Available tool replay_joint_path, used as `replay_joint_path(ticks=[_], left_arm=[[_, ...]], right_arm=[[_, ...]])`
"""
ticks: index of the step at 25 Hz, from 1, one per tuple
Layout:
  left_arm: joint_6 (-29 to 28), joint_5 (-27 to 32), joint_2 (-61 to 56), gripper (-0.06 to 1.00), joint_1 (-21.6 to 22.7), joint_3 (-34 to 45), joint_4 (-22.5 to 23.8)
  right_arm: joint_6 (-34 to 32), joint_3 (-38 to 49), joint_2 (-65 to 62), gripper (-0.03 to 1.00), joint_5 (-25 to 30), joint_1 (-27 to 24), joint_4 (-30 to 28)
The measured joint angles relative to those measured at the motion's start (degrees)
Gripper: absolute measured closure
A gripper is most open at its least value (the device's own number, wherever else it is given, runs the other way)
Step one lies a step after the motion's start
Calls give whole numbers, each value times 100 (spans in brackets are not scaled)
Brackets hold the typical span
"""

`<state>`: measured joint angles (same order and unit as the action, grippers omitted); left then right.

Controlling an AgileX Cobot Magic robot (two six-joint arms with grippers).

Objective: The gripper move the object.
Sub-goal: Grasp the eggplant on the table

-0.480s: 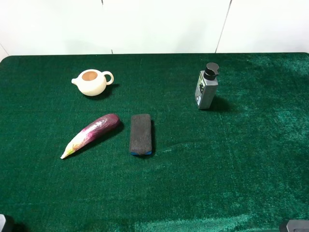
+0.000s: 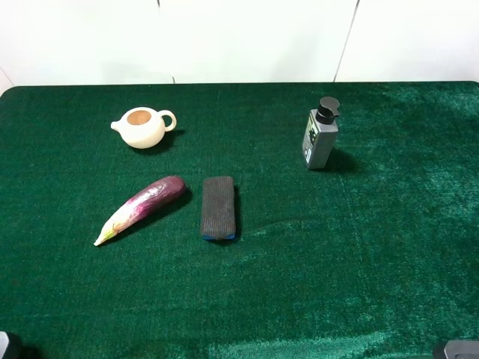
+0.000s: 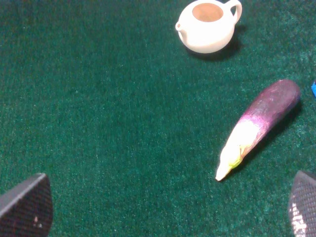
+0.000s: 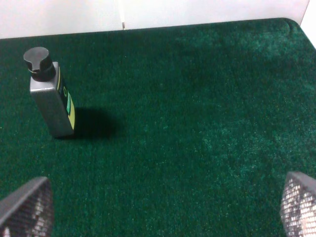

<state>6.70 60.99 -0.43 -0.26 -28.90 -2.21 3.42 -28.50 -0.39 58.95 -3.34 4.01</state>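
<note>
The eggplant (image 2: 142, 207) lies on the green cloth, its purple end pointing to the far right and its pale tip to the near left. It also shows in the left wrist view (image 3: 260, 125). My left gripper (image 3: 163, 207) is open, with its fingertips (image 3: 24, 207) wide apart, well short of the eggplant and apart from it. My right gripper (image 4: 158, 207) is open and empty over bare cloth. In the exterior high view only a bit of each arm shows at the bottom corners.
A dark ribbed block with a blue edge (image 2: 218, 207) lies just right of the eggplant. A cream teapot (image 2: 142, 126) stands behind it, also in the left wrist view (image 3: 207, 25). A grey bottle with a black cap (image 2: 322, 134) stands at the back right, also in the right wrist view (image 4: 49, 94).
</note>
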Motion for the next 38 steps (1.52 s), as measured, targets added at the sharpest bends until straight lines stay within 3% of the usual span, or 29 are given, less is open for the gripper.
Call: replay_joint_path(ticks=[11, 29, 38], left_arm=[[0, 26, 71, -2, 0, -224, 0], [59, 471, 2764, -1, -13, -1341, 45], [59, 407, 3796, -1, -692, -1689, 391]], right_arm=[[0, 0, 0, 28, 0, 0, 0], [0, 0, 0, 28, 0, 0, 0], [0, 0, 0, 28, 0, 0, 0]])
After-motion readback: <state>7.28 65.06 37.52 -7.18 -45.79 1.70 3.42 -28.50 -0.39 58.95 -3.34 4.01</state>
